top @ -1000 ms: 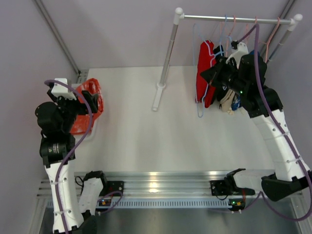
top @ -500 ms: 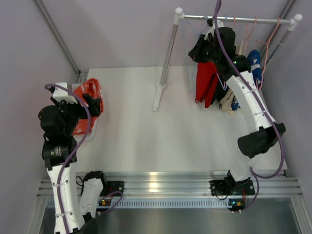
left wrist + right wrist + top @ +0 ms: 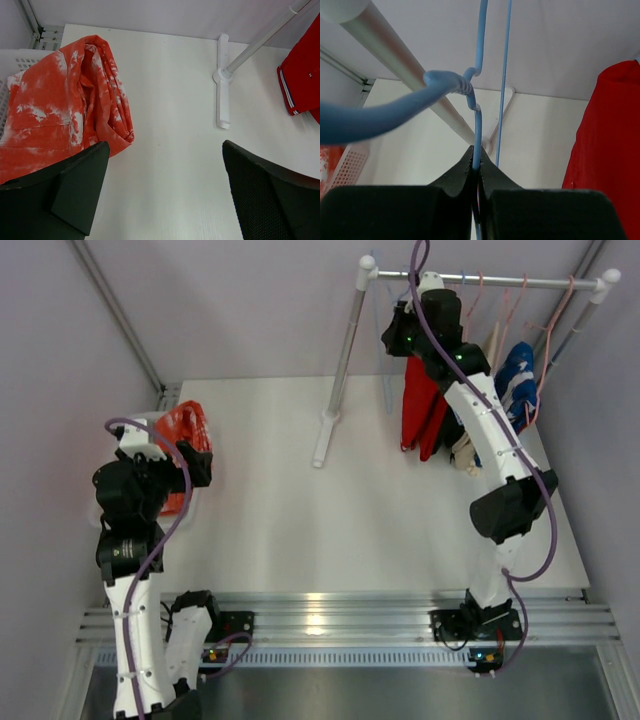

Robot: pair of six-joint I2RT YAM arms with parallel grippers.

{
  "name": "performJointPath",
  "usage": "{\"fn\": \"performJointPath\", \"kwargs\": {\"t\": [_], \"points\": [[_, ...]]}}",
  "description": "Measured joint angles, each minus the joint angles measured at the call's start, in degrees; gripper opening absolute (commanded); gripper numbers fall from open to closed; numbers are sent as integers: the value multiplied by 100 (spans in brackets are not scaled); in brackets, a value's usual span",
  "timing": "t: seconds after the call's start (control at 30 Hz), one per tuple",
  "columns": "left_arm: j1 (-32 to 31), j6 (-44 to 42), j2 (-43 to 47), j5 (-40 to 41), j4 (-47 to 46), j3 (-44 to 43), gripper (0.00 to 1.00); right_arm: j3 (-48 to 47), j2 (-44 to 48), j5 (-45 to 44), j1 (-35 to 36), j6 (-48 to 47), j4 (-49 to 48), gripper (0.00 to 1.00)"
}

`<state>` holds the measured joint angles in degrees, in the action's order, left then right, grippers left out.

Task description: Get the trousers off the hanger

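The orange-red trousers (image 3: 183,432) with white marks lie bunched at the table's left edge, partly over a white basket; they fill the upper left of the left wrist view (image 3: 65,115). My left gripper (image 3: 195,462) is open and empty just beside them, its left finger (image 3: 80,190) overlapping their lower edge. My right gripper (image 3: 400,335) is raised near the left end of the rail and is shut on the bare light-blue wire hanger (image 3: 478,130), just below its twisted neck. No cloth hangs on that hanger.
A white clothes rack stands at the back, with its rail (image 3: 500,281) and sloping post (image 3: 345,350). A deep-red garment (image 3: 420,410), a blue-and-white garment (image 3: 515,380) and pink hangers (image 3: 480,295) hang right of my right gripper. The white basket (image 3: 15,65) sits far left.
My right arm has swung left and toward the back from the hanging clothes to the rail's left end, carrying the blue hanger. My left arm has shifted slightly down.
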<state>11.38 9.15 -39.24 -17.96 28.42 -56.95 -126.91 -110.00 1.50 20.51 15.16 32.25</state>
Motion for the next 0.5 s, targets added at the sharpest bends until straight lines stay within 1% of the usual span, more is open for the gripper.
{"fn": "performJointPath", "kwargs": {"t": [0.3,0.5], "points": [[2,22,136,105,2,133,99,-352,-562,-254,76,-120,-315,0],[0,24,293,138,28,238,99,-452,-693,-376,188,-229,-396,0]]}}
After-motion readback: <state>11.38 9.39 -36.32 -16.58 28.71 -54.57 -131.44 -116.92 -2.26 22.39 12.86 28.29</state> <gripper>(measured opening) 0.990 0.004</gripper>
